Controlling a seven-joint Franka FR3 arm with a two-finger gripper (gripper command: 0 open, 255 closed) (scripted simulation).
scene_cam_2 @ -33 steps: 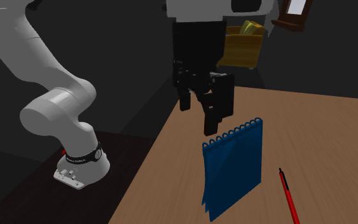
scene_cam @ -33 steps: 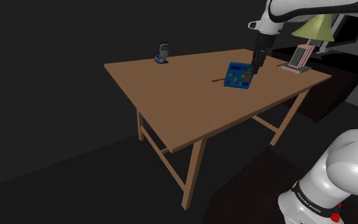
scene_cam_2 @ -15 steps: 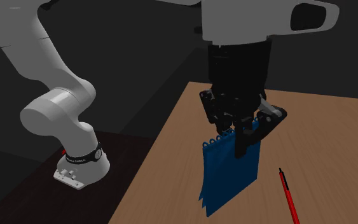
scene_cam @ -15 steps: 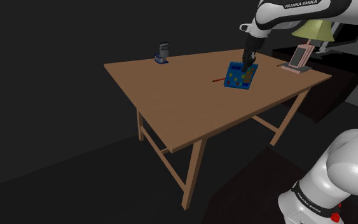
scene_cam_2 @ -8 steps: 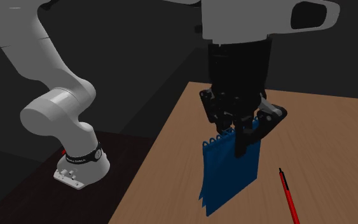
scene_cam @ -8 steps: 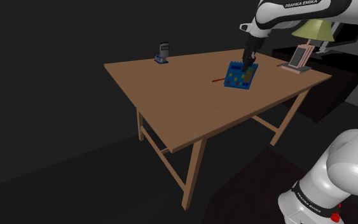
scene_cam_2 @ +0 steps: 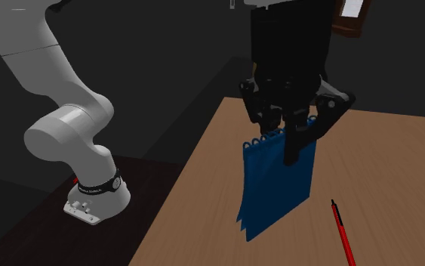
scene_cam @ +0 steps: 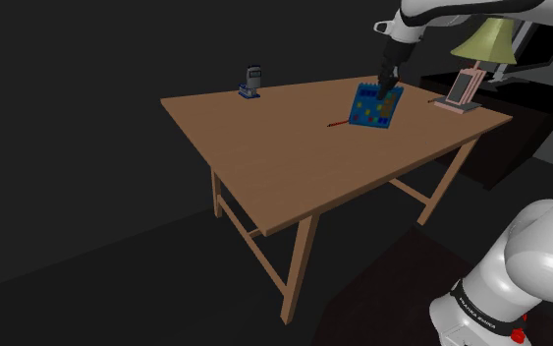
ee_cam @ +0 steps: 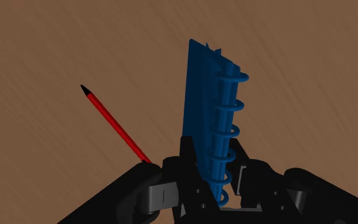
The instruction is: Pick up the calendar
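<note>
end effector (scene_cam_2: 282,140) is pinching the blue calendar (scene_cam_2: 275,189) at its spiral binding (scene_cam_2: 262,140), one black finger on each face of the sheet. the wrist view confirms this: fingers pressed to both sides of the calendar (ee_cam: 203,108), with the coils running out from between them, so the binding lies crosswise to the closing direction. the calendar hangs directly below the end effector, long axis roughly vertical and in line with the fingers, pages fanned slightly at the lower edge. location: over the far right part of the wooden counter (scene_cam: 284,147) in the shoulder view, where the calendar (scene_cam: 372,108) sits under the end effector (scene_cam: 387,84). i cannot tell whether the lower edge touches the counter or clears it. a red pen (scene_cam_2: 341,230) lies flat on the counter, near the calendar on the second exterior view's right, apart from it. judgement: grasp looks set, and since the load hangs straight beneath the grip, the coming move should be a plain upward lift. risk: the hold is near one end of the binding as seen in the second exterior view, so the sheet may swing or tilt about the fingers.
</note>
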